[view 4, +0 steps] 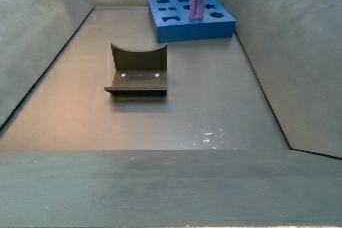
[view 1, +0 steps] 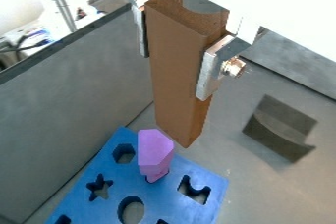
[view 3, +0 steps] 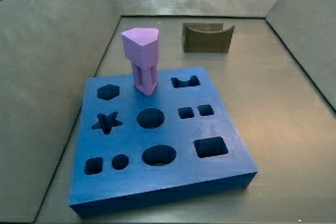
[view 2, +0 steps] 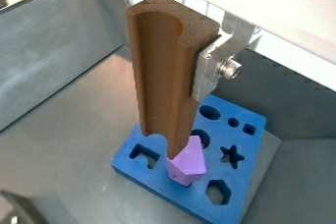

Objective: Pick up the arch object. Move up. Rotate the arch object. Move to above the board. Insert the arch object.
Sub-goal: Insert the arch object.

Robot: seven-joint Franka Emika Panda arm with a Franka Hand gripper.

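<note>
Gripper [view 1: 182, 43] high above the tabletop [view 4: 201, 102], fingers [view 2: 207, 71] clamped on the upright arch object [view 1: 175, 71]. Board [view 3: 164, 140] below it, purple peg [view 3: 140, 59] standing in it. Olive notched block [view 4: 138, 72] well apart (no readable writing anywhere).

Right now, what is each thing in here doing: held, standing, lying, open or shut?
Gripper: shut on the arch, raised above the board.
Arch: held upright in the air, touching nothing below.
Board: lying flat on the floor, most holes empty.
Purple peg: standing upright in one of the board's holes.
Olive block: resting on the floor, apart from the board, untouched.
</note>
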